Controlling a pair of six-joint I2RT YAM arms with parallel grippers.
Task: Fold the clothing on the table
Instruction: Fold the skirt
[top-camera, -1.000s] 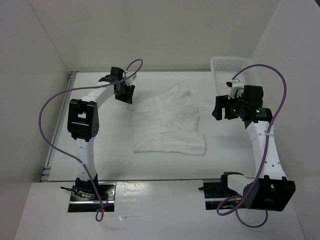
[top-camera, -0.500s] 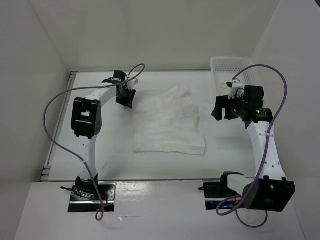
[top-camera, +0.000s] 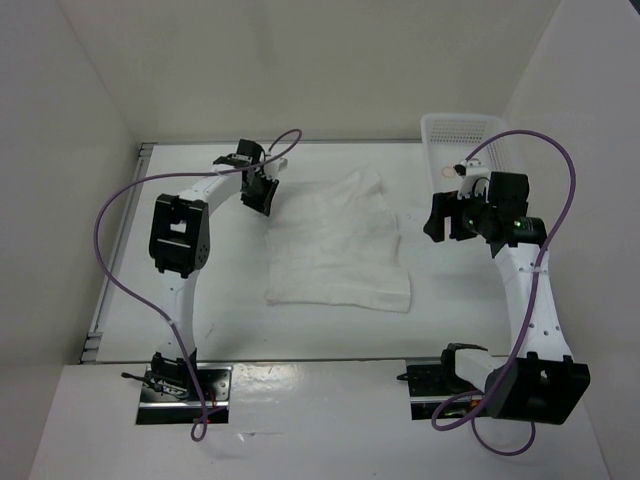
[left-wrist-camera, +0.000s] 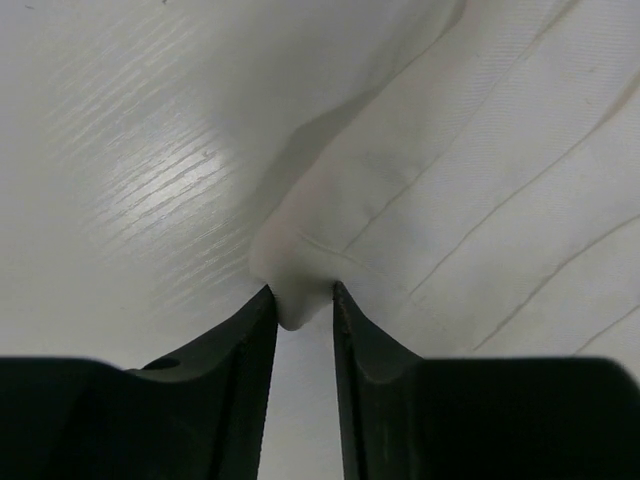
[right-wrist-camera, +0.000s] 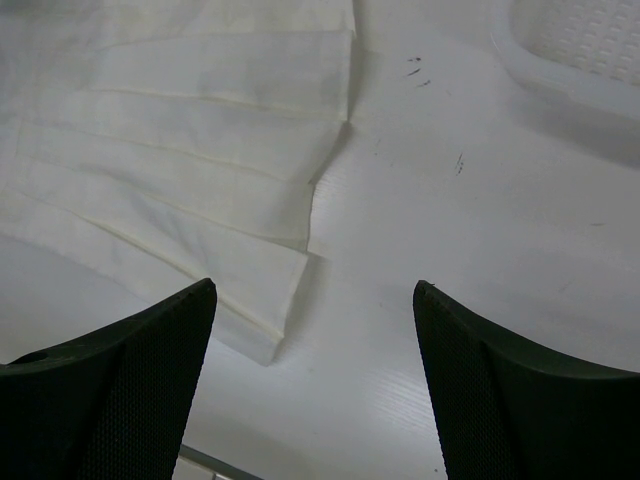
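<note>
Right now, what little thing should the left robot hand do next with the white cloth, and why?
Probably squeeze the left gripper fully shut before lifting: only a small bunched corner of the white garment sits between its fingers, so a loose pinch might slip.

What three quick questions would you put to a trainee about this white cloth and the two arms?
1. True or false: the right gripper is clamped on the clothing.
2. Where does the basket stand? A: at the table's far right corner. B: on the clothing. C: at the near left corner.
3. Which part of the clothing does the left gripper pinch?

Key: 1. False; its jaws stand open above bare table beside the cloth's edge. 2. A. 3. A bunched corner on its far left side.
</note>
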